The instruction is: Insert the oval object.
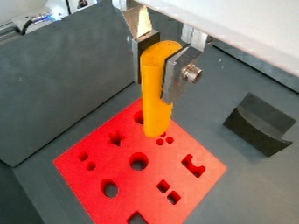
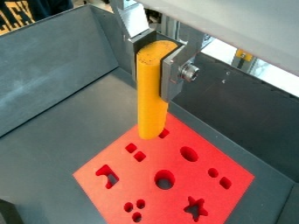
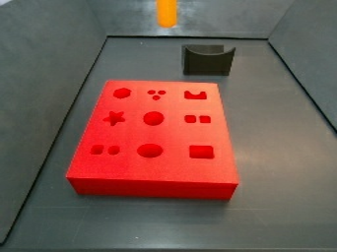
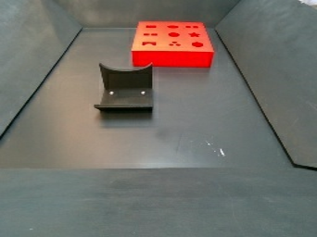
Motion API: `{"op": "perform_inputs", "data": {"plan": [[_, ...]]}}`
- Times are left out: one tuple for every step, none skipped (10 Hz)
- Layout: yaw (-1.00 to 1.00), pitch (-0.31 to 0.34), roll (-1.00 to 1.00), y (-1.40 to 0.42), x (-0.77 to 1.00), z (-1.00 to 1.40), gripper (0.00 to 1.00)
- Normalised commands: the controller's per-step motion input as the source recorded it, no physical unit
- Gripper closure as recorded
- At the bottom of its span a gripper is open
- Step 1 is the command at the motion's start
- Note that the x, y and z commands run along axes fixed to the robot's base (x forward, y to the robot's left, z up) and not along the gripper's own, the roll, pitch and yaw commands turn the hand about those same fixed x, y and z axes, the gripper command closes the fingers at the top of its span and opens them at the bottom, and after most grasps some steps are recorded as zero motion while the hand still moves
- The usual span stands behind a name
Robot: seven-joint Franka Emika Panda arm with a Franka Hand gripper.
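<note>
My gripper [image 1: 163, 73] is shut on the oval object [image 1: 156, 96], a long orange-yellow peg with rounded sides, held upright by its upper part between the silver fingers [image 1: 181, 77]. Both wrist views show this grip [image 2: 156, 68]. The peg [image 2: 152, 101] hangs above the red block [image 1: 163, 157], which has several shaped holes in its top. In a side view only the peg's lower end [image 3: 166, 12] shows, high above the block, at the picture's top edge. The gripper and peg are out of frame in the side view that shows the block at the far end [image 4: 173, 60].
A dark grey curved holder [image 3: 207, 59] stands on the floor beyond the block; it also shows in a wrist view [image 1: 260, 122] and in a side view [image 4: 124, 88]. Grey sloping walls [image 3: 53, 89] enclose the dark floor [image 4: 186, 139].
</note>
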Motion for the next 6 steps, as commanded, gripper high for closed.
{"op": "perform_inputs", "data": {"plan": [[-0.21,-0.084,-0.04,-0.12,0.05,-0.47,1.0],[-0.61,-0.043,0.0,-0.29,-0.03,-0.45,1.0],[-0.7,0.0,0.03,-0.5,0.03,-0.36,1.0],[-0.73,0.0,0.04,-0.54,0.0,-0.27,1.0],[-0.73,0.0,0.05,-0.54,0.0,-0.26,1.0],[-0.73,0.0,0.09,-0.51,0.0,-0.29,1.0]]}}
